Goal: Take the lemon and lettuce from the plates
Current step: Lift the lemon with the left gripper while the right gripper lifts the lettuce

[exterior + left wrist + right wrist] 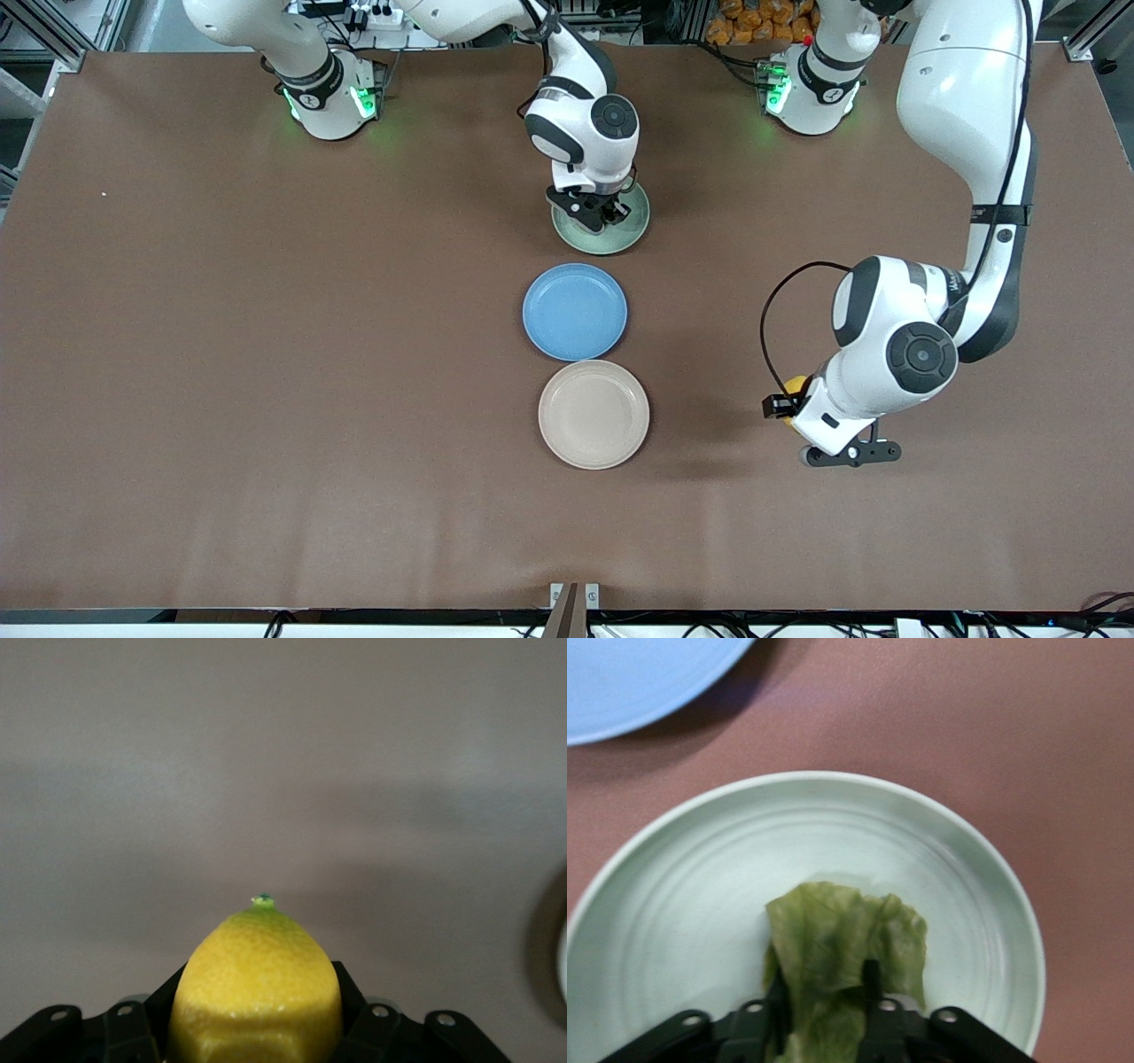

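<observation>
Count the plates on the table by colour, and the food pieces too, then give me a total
Mint green plate: 1
Blue plate: 1
Beige plate: 1
Lemon: 1
Lettuce: 1
Total: 5

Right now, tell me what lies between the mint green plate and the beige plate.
The front view shows the blue plate lying between the mint green plate and the beige plate, all three in one line.
</observation>
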### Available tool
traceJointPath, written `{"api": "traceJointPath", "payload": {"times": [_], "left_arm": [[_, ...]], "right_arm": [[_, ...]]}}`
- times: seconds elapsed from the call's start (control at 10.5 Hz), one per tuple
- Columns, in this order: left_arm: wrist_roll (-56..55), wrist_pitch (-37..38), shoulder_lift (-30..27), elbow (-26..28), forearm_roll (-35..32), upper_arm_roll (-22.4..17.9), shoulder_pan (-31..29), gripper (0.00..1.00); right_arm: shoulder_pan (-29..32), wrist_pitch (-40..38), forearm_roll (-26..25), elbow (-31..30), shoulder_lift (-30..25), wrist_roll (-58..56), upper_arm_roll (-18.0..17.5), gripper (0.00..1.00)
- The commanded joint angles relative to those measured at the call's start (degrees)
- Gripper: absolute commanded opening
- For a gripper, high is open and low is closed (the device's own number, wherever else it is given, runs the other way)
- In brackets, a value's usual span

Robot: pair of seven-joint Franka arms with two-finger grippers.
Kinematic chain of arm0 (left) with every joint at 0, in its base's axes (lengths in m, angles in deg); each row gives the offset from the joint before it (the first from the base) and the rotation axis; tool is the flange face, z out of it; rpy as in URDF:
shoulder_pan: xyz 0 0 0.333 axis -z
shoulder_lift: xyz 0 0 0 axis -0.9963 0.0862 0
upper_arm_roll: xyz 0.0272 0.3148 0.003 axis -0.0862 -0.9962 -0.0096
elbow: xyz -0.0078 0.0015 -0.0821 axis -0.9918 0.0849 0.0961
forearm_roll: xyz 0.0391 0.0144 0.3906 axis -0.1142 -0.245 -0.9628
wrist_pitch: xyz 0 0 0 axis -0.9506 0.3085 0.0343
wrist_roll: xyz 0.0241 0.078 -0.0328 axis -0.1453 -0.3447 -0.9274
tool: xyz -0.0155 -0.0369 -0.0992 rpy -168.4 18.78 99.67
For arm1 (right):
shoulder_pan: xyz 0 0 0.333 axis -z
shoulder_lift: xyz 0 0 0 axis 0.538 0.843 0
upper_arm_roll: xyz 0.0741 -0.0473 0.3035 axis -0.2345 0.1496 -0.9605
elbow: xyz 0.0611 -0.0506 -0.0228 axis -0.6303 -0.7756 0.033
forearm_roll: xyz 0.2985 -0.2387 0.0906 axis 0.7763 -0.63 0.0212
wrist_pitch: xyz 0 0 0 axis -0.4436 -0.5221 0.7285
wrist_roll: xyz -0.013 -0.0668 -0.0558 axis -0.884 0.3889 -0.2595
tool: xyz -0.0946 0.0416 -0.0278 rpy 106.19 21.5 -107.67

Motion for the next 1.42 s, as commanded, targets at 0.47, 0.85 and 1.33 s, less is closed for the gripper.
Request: {"api": "traceJointPath", "payload": {"times": [0.47, 0.85, 1.33], "left_arm": [[1.0, -1.09, 5.82, 1.14, -1.15, 0.11, -3.64, 0.38], [1.0, -2.05, 9.34, 1.14, -2.55, -0.07, -4.08, 0.38], [1.0, -2.14, 9.61, 1.14, -6.14, -0.07, -3.74, 1.0]], "right_arm": [[0.09, -0.66, -1.19, 0.38, -3.2, 1.07, 0.59, 0.0], [4.83, -1.19, -1.1, 0.56, -7.25, -5.15, 0.6, 0.0], [14.57, -9.16, -1.45, 3.72, -8.83, -19.37, 1.56, 0.0]]}}
